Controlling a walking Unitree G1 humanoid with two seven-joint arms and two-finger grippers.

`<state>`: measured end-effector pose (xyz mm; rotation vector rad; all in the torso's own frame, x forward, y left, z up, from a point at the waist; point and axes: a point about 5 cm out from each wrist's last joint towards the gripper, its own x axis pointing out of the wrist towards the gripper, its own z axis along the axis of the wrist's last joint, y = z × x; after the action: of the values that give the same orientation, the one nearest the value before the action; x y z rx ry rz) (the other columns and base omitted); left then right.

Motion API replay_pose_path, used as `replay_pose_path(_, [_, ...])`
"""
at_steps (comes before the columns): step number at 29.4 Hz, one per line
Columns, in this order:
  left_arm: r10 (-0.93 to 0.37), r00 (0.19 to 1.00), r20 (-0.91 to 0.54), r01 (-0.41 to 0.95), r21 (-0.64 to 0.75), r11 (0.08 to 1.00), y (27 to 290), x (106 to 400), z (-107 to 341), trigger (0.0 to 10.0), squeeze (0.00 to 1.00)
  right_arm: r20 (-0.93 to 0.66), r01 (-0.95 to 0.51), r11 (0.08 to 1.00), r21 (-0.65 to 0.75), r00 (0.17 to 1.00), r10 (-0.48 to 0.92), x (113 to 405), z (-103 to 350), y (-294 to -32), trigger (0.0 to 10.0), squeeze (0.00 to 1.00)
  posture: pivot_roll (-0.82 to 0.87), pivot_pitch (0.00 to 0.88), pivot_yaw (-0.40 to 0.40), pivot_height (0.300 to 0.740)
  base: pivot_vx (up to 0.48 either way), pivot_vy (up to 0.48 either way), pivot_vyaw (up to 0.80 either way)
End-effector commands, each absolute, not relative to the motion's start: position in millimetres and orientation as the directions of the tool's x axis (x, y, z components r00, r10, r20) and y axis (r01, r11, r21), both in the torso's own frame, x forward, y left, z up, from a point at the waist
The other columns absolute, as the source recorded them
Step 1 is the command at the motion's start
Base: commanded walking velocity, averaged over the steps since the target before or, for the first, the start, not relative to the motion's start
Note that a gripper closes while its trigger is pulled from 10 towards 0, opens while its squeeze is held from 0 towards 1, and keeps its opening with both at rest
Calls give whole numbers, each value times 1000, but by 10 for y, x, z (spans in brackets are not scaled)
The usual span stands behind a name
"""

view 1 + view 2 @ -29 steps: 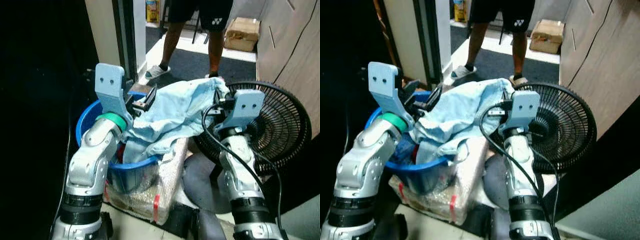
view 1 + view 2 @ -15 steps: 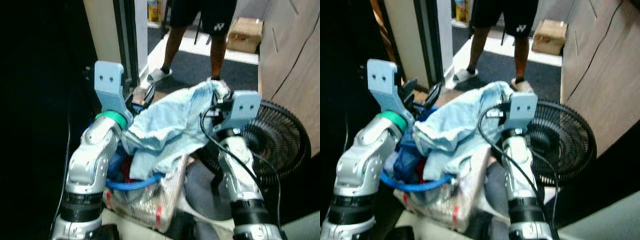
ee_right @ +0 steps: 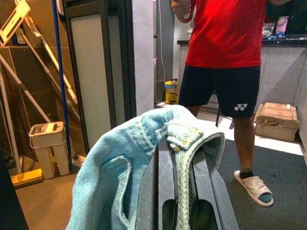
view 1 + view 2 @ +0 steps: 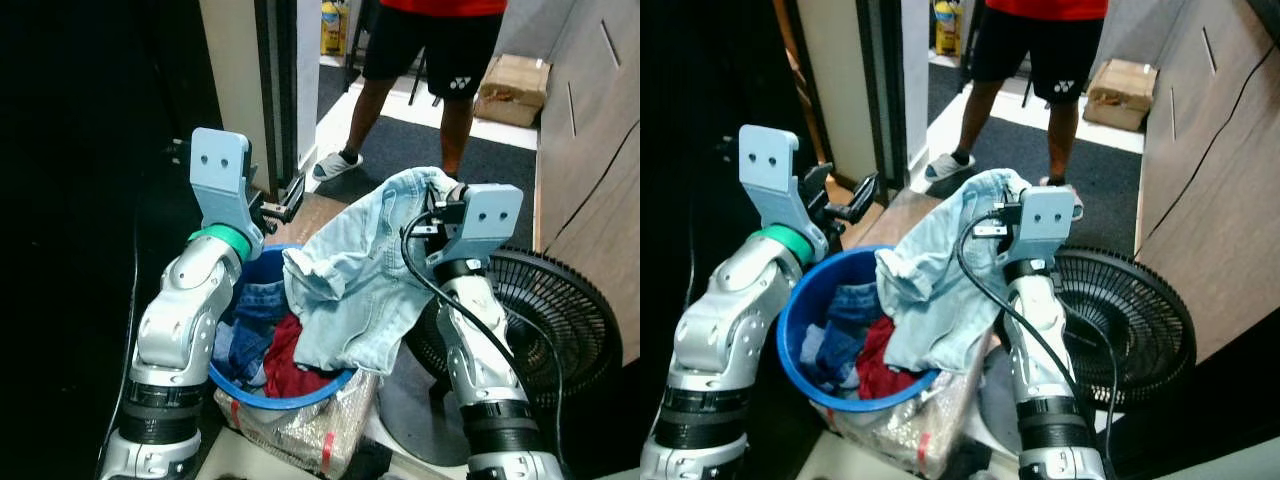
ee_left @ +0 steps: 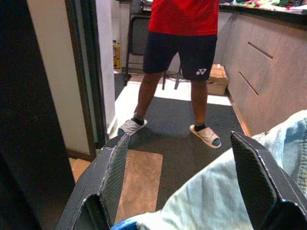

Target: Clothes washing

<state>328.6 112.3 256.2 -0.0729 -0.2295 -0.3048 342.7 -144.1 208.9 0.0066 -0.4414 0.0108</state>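
Note:
A light blue denim garment hangs from my right gripper, which is shut on its top edge above the right side of the blue basket. In the right wrist view the denim is folded over and pinched between the fingers. Dark blue jeans and a red garment lie inside the basket. My left gripper is open above the basket's far left rim, holding nothing; its wrist view shows the two fingers spread wide with denim below.
A person in a red shirt and black shorts stands on the dark mat ahead. A black fan lies to the right, wooden cabinets beyond it. A door frame rises behind the basket; a plastic-wrapped bundle sits beneath.
My right gripper has lifted the denim up off the basket, uncovering the clothes inside. The garment now hangs clear of my left gripper. The camera view has also shifted.

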Motion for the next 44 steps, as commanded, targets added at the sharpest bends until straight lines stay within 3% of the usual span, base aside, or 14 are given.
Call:
replay_pose_path(1, [-286,935,209,300,-38,953,1130,3289,2501,10000,0,449,1,1000,17,893,-8,3399,2134,-1462,10000,0,91,30,36,686,0,0,0])
replay_pose_path(12, [-284,938,201,296,-34,954,1129,3298,2488,10000,0,447,4,1000,17,894,-11,3402,2134,-1465,10000,0,91,31,37,706,0,0,0])
replay_pose_path(19, [-277,941,196,288,-30,957,1140,3308,2470,10000,0,445,4,1000,21,895,-13,3413,2135,-1462,10000,0,97,29,35,740,0,0,0])
replay_pose_path(44, [-263,944,198,274,-26,961,1158,3326,2464,10000,0,455,30,999,27,890,-39,3425,2157,-1483,10000,0,101,22,30,740,0,0,0])
